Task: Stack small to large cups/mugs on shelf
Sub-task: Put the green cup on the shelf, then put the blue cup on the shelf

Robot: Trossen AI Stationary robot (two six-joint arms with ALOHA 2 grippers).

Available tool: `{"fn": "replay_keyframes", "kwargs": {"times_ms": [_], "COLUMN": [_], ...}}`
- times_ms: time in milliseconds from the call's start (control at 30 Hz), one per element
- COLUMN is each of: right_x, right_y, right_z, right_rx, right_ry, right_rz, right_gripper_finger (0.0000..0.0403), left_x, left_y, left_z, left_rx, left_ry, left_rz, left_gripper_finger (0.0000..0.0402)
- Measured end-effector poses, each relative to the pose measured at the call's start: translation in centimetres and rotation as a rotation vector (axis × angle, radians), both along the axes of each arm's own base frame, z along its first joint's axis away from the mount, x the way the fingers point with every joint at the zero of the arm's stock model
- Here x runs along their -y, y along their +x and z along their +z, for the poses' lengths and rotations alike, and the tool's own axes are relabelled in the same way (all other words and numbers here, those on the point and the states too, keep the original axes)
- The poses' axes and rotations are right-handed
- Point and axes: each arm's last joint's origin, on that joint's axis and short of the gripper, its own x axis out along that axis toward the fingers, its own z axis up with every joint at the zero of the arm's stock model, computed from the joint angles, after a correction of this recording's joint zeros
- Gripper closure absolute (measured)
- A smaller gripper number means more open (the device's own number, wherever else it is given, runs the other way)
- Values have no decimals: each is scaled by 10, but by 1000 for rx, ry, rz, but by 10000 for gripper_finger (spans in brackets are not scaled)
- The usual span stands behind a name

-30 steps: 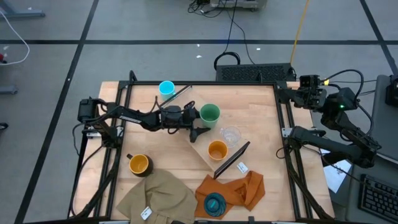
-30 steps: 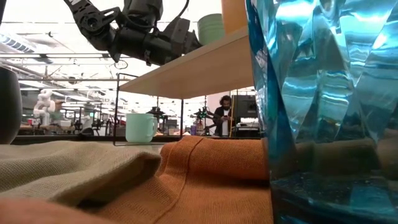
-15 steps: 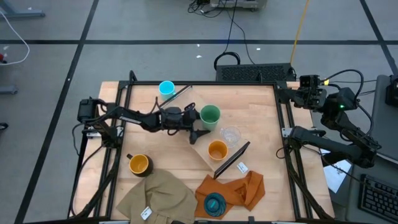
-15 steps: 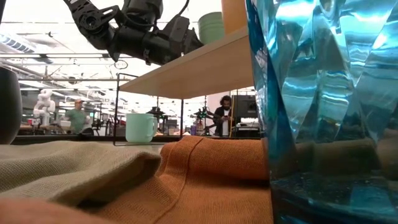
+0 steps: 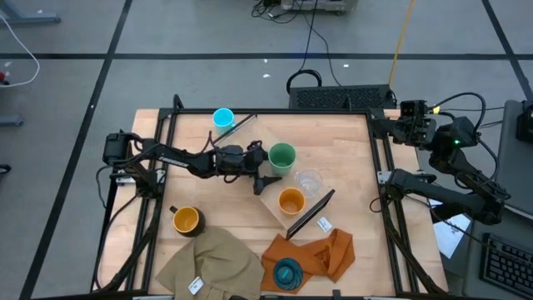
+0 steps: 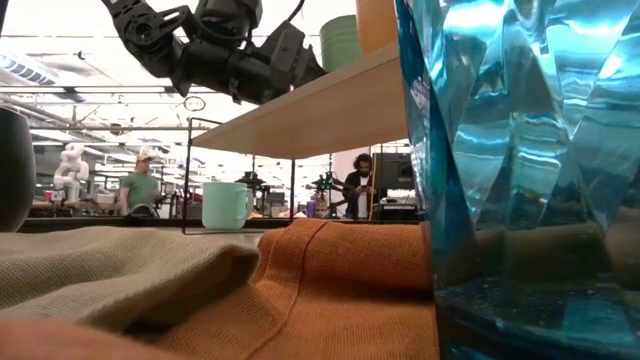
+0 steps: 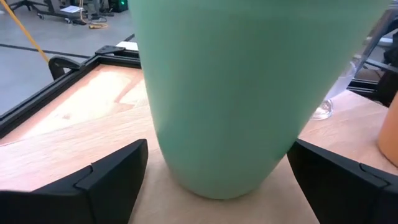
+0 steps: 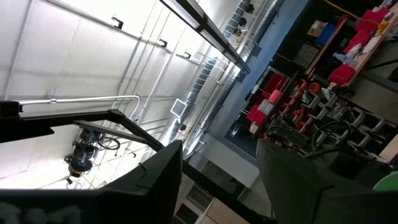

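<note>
left arm nearer (three shelf (image 5: 279, 218) cups)

We are seeing the shelf (image 5: 279, 200), a light-wood plank with thin black wire brackets, lying slantwise mid-table. On it the green cup (image 5: 281, 155), the clear tumbler (image 5: 309, 180) and the orange cup (image 5: 291, 201) are standing upright in a triangle. The light-blue mug (image 5: 222, 118) is sitting near the far edge, the dark mug (image 5: 186, 220) with its yellow-orange inside toward the near left, and the ribbed teal cup (image 5: 287, 272) is standing upright at the near edge.
</note>
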Motion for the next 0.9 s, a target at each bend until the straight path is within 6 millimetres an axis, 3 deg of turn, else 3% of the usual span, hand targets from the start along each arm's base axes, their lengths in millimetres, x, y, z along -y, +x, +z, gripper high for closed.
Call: {"fn": "replay_keyframes", "kwargs": {"times_ms": [467, 900], "right_x": [-4, -7], "right_y": [3, 2], "right_z": [0, 4], "right_rx": [3, 49], "right_ry": [-6, -43], "right_rz": [30, 32], "right_gripper_finger": [206, 206], "left_x": [0, 7], "left_y": [-2, -34], "left_z": [-2, 37], "left_rx": [-53, -113], "left_ry": [64, 83], "left_rz": [1, -14], "left_gripper_finger": [15, 16]}}
